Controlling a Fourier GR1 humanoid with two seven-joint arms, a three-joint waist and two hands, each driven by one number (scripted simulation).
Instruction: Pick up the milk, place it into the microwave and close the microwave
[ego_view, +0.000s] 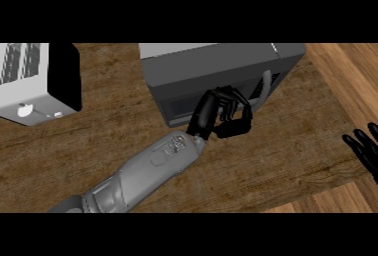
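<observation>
Left hand (225, 112) rests against the microwave (214, 75) door front, fingers curled and holding nothing, apparently placed to press the door shut. The milk is not visible; presumably it is inside. Right hand (364, 147) rests open at the right edge.

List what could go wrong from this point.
1. The left hand is curled at the microwave front by its handle; a push off the door's face may slide the microwave instead.
2. No milk is visible, so whether it sits inside cannot be checked.
3. The toaster stands close by the left forearm.
</observation>
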